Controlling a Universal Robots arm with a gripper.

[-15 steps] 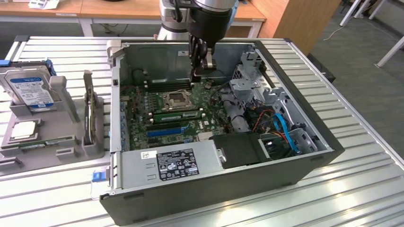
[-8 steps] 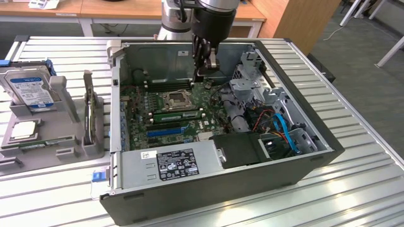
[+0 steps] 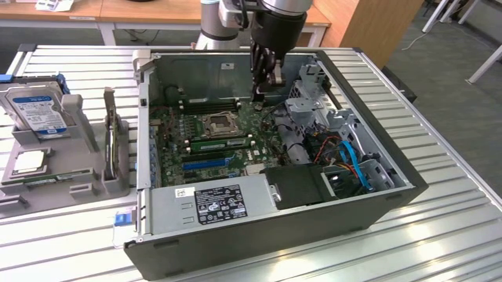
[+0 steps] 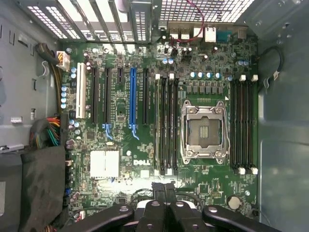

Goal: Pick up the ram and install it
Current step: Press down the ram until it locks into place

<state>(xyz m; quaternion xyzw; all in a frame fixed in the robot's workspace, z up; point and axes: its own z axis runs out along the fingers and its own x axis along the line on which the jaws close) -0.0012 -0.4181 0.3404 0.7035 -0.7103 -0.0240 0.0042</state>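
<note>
— Upper centre of the exterior view: how does the black two-finger gripper (image 3: pixel 261 94) stand?

— It hangs inside the open dark grey computer case (image 3: pixel 392 147), over the green motherboard (image 3: pixel 176 132). In the wrist view its jaws look pressed together with nothing between them (image 4: pixel 164 186).

— And the long thin green ram stick (image 3: pixel 222 141)?

— It sits on edge in a slot at mid-frame, between the square metal processor socket (image 3: pixel 217 122) and the blue expansion slot (image 3: pixel 206 164), apart from the gripper. The wrist view shows it edge-on (image 4: pixel 158 125) beside the socket (image 4: pixel 203 128).
</note>
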